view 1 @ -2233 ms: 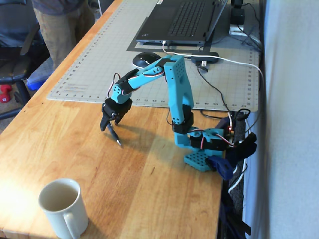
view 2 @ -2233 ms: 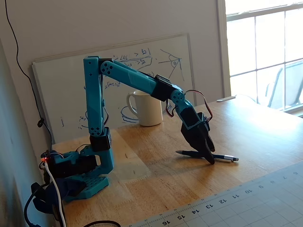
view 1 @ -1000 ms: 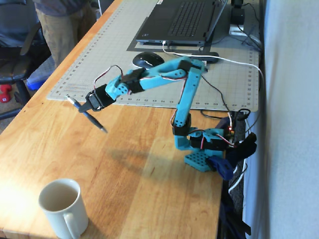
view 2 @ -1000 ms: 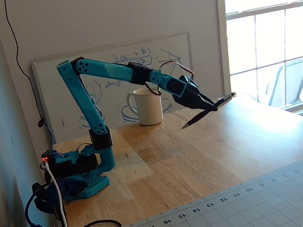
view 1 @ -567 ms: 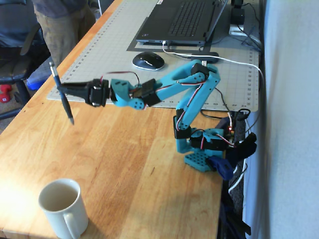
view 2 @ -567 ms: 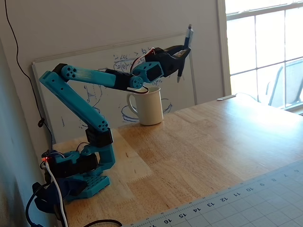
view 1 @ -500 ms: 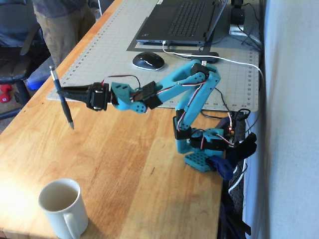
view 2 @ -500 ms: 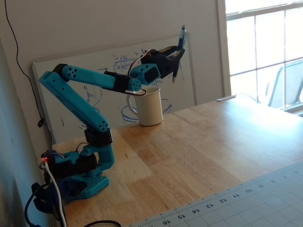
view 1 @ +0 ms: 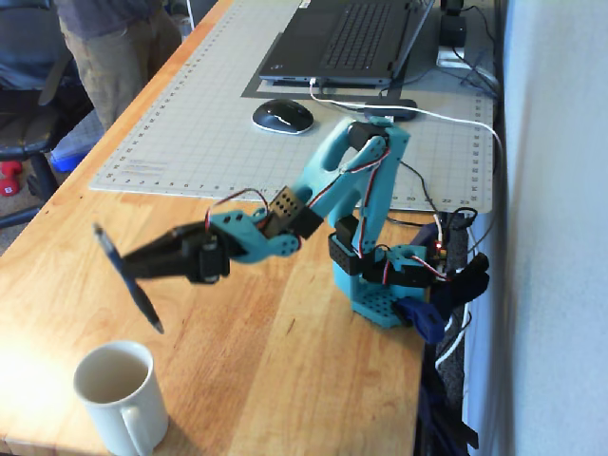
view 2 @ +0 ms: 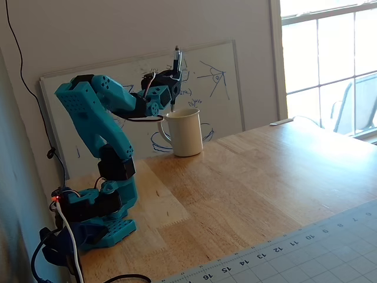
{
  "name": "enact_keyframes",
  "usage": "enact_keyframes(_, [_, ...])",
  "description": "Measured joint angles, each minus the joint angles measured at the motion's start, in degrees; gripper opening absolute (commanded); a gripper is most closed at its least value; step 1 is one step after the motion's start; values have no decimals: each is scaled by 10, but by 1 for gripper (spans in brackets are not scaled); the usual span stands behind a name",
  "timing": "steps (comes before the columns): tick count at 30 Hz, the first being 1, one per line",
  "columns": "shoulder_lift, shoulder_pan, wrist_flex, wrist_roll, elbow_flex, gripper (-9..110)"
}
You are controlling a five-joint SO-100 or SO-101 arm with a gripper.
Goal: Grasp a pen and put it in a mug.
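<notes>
In a fixed view the cream-white mug stands upright at the near edge of the wooden table, handle toward the camera, its inside pale. Just above and beyond it the gripper hangs in the air, its black fingers pinching the dark blue pen near its middle. The pen tilts, lower tip pointing down toward the mug's rim but clear of it (no contact visible). Behind, the teal arm folds back to its base at the table's right edge, cables trailing off it.

Farther off lies a grey gridded cutting mat carrying a black mouse and an open laptop. A person stands at the far left beside a chair.

The other fixed view shows a whiteboard with scribbles leaning on the wall behind the mug, and a bright window to the right.
</notes>
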Motion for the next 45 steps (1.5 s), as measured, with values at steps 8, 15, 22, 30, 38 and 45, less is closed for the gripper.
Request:
enact_keyframes(8, [-107, -9, 0, -42, -72, 0])
enact_keyframes(15, [-111, -9, 0, -43, -98, 0])
enact_keyframes(22, [-104, -9, 0, -43, -105, 0])
enact_keyframes(30, [-132, -9, 0, -43, -142, 0])
enact_keyframes(38, [-218, -21, 0, -43, -188, 0])
enact_keyframes(45, [-258, -23, 0, -43, -182, 1])
